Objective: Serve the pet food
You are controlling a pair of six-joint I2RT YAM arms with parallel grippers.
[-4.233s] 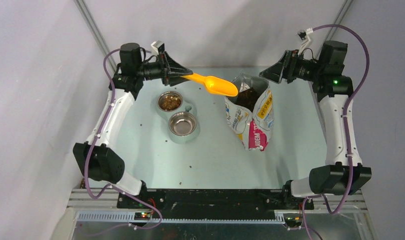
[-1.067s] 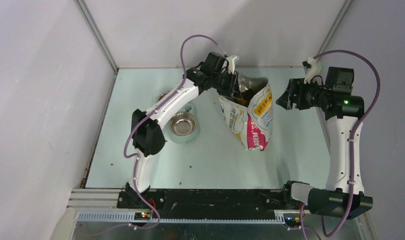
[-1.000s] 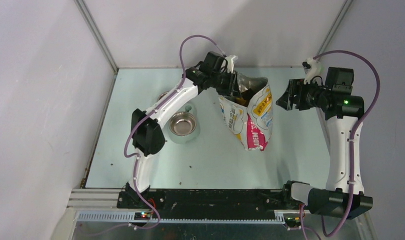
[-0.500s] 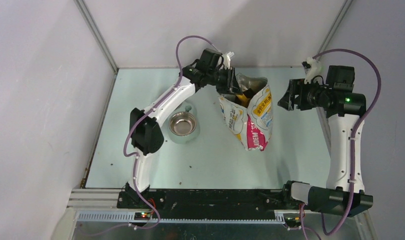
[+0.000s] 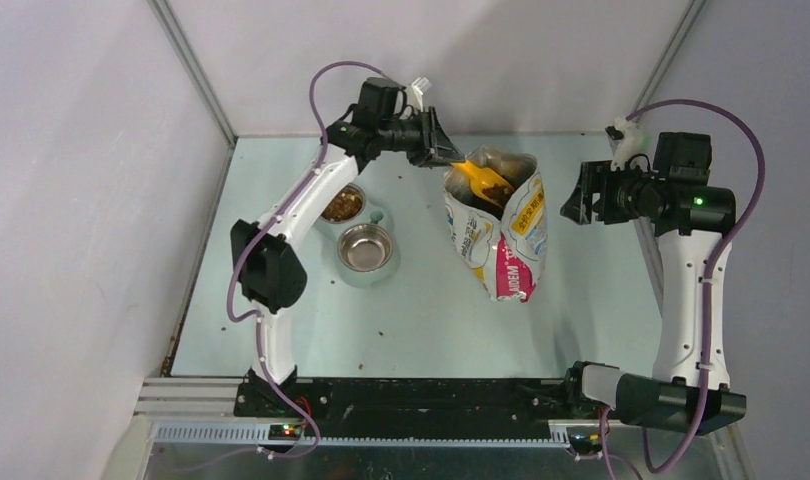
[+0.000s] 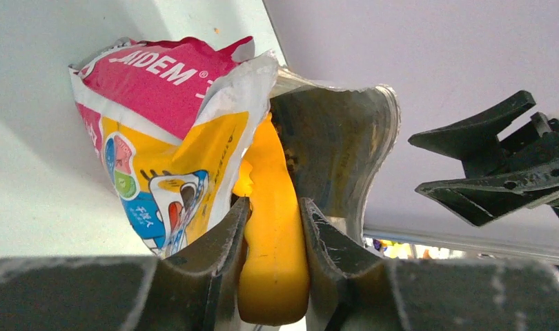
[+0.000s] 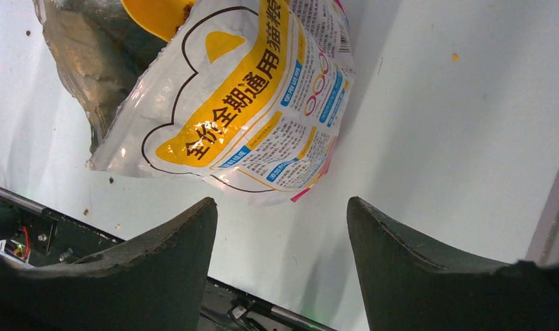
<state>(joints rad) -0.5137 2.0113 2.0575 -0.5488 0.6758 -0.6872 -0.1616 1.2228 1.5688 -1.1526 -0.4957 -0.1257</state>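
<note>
Gripping the orange plastic scoop [image 5: 478, 180] by its handle, our left gripper [image 6: 273, 207] holds it at the open mouth of the upright white, yellow and pink printed foil bag [image 5: 501, 240]. We see dark-brown dry kibble pellets [image 5: 495, 186] in the scoop, and more in the round metal bowl [image 5: 341, 204] left of the bag. Our right gripper [image 7: 280, 207] hangs just right of the bag, jaws apart, empty.

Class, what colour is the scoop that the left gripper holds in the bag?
Orange-yellow all over. The scoop shows best in the left wrist view.
</note>
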